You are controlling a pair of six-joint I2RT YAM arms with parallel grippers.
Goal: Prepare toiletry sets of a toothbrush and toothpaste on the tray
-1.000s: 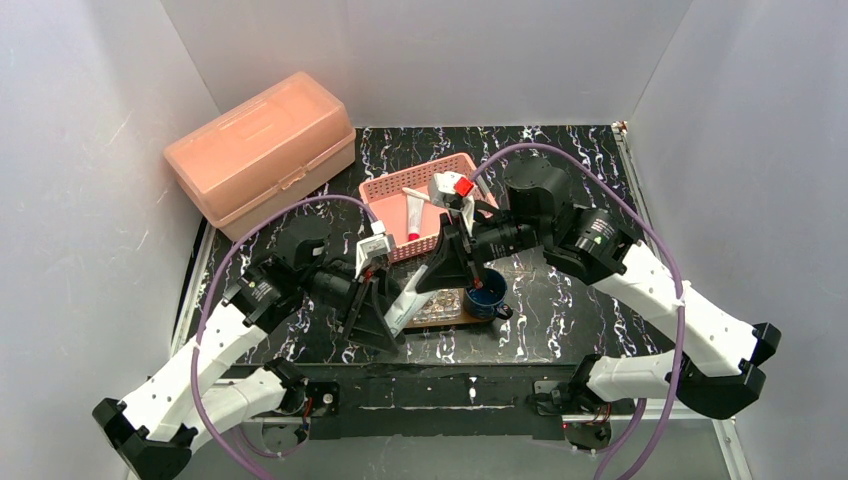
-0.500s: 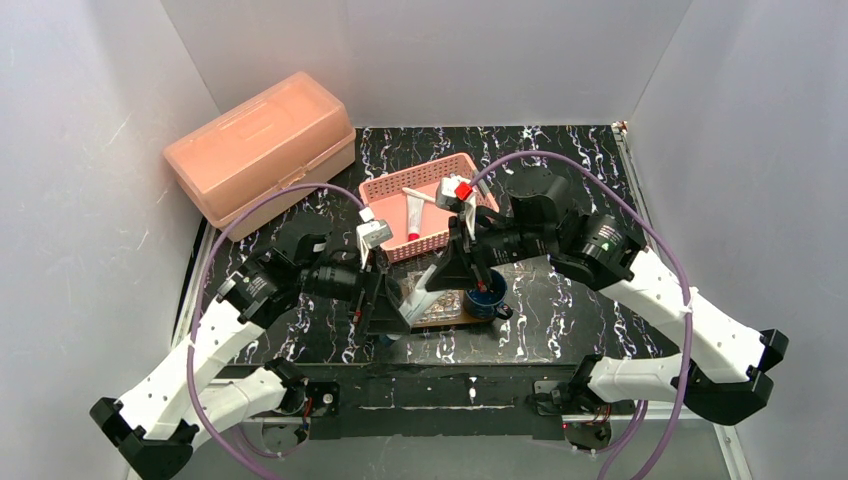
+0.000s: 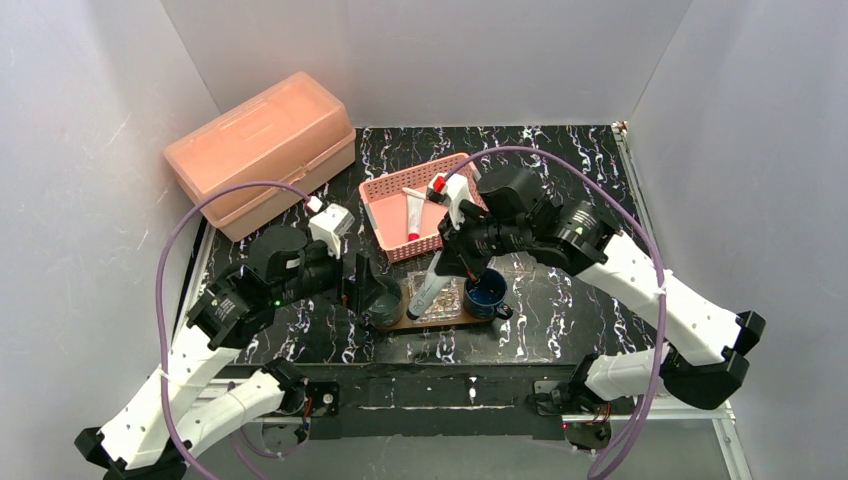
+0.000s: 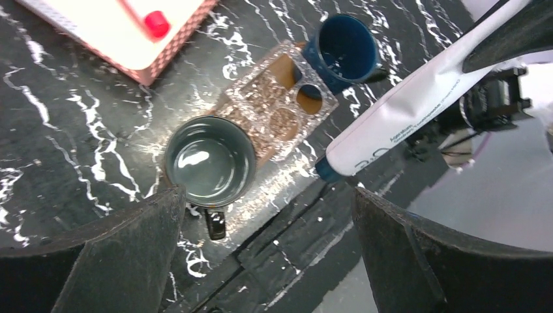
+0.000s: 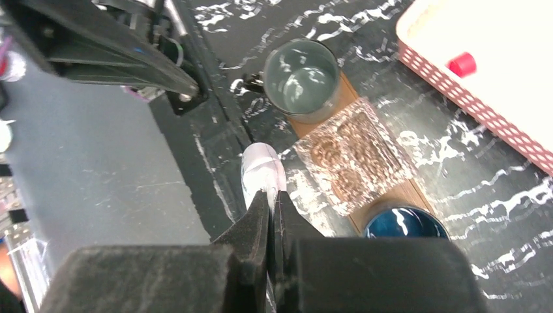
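Note:
My right gripper (image 3: 449,252) is shut on the flat end of a white toothpaste tube (image 3: 430,283), which hangs cap-down over the near edge of the brown wooden tray (image 3: 430,322). The right wrist view shows the jaws (image 5: 270,202) pinching the tube (image 5: 263,168). My left gripper (image 3: 367,294) is open and empty just left of the tray; its view (image 4: 274,261) shows the tube (image 4: 417,104) with a blue cap ahead. A second tube with a red cap (image 3: 412,216) and a white toothbrush (image 3: 415,193) lie in the pink basket (image 3: 445,168).
On the tray stand a grey-green mug (image 3: 385,308), a clear plastic box (image 3: 446,298) and a blue mug (image 3: 487,295). A salmon lidded box (image 3: 262,150) sits at the back left. The table's near edge lies just below the tray.
My left gripper has drawn back to the left, away from the tube. The tube now hangs from my right gripper alone, steeper and over the tray's near edge.

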